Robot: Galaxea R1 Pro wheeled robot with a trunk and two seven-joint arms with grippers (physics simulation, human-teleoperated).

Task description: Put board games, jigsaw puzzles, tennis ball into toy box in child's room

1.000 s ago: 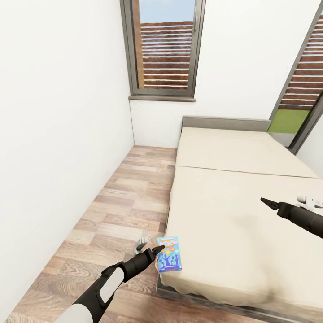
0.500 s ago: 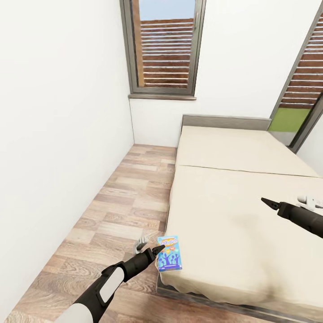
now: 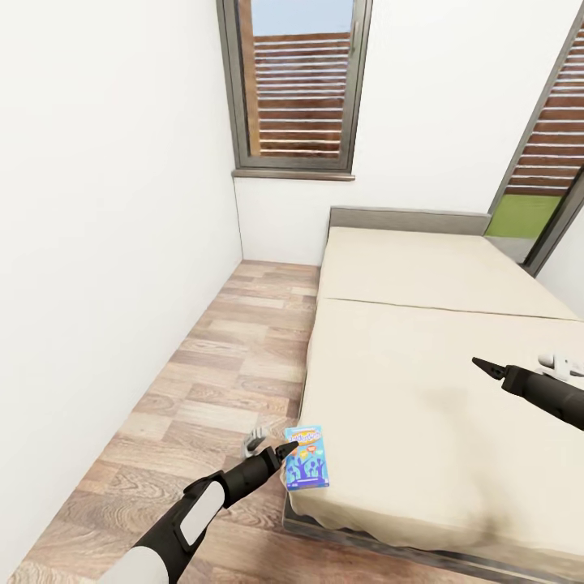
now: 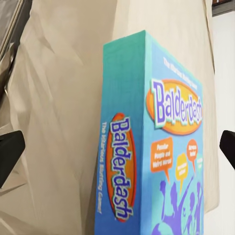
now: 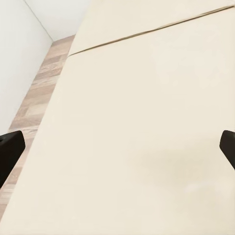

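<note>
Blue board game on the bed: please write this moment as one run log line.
left hand: open, at blue board game | game: flat on bed corner | right hand: open, over mattress | phase: pre-grasp

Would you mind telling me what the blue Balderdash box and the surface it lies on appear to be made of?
The Balderdash box looks like printed cardboard with a smooth finish: crisp edges, bright graphics on face and side. The bed under it seems covered in matte beige fabric, judging by soft creases near the corner.
</note>
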